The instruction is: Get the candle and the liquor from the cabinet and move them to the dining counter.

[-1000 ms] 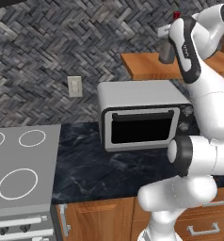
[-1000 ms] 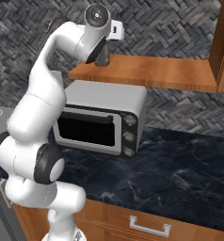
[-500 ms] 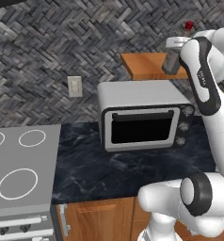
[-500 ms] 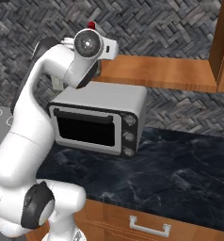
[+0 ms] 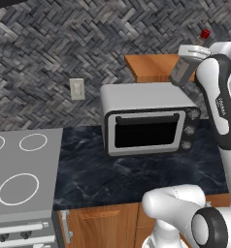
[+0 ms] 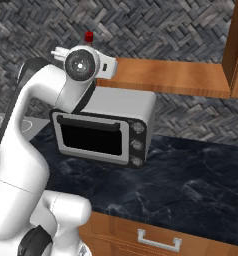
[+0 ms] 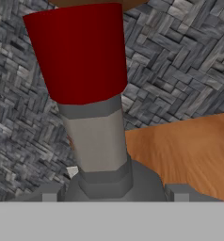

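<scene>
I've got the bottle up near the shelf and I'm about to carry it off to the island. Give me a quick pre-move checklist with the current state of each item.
1. Bottle sits centred in the claw, neck rising between the two fingertips: ok.
2. Firm grip: ok; the bottle has moved along with the claw.
3. Red cap on the bottle: ok.
4. Bottle off the cabinet shelf: ok; its base shows below the claw in the left base view.
5. Microwave directly below the carry path: not ok, keep height while pulling away.
6. Candle location for the next trip: cannot tell.
</scene>
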{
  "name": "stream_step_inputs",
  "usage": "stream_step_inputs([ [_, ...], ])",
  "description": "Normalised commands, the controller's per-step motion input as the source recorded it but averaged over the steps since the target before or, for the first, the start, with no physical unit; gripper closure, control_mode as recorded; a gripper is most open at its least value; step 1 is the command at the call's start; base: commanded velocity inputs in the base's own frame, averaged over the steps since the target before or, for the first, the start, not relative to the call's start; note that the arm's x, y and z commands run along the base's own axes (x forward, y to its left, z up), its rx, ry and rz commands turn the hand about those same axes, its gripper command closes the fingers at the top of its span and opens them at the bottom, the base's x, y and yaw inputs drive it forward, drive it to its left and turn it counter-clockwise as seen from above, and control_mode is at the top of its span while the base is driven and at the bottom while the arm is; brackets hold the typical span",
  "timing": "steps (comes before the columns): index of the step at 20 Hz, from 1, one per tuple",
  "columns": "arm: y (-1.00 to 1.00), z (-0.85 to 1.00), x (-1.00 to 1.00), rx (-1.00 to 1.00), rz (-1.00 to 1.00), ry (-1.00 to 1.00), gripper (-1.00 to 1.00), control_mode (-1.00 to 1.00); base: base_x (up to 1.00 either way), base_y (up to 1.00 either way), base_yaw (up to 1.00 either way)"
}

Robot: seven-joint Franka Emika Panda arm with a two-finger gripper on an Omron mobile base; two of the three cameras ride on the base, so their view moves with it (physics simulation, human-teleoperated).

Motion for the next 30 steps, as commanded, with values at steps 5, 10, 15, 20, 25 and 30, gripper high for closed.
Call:
stream_step_inputs([
  [5, 0.05, -0.08, -0.51, 0.05, 0.00, 0.00, 1.00, -1.00, 0.00, 0.00, 0.00],
  [10, 0.02, -0.06, -0.48, 0.03, 0.00, 0.00, 1.00, -1.00, 0.00, 0.00, 0.00],
  [15, 0.07, -0.10, -0.57, -0.01, 0.00, 0.00, 1.00, -1.00, 0.00, 0.00, 0.00],
  [20, 0.14, -0.24, -0.39, -0.07, 0.00, 0.06, 1.00, -1.00, 0.00, 0.00, 0.00],
  [25, 0.19, -0.28, -0.13, -0.13, 0.00, 0.16, 1.00, -1.00, 0.00, 0.00, 0.00],
  [30, 0.10, -0.14, -0.03, -0.15, 0.00, 0.14, 1.00, -1.00, 0.00, 0.00, 0.00],
])
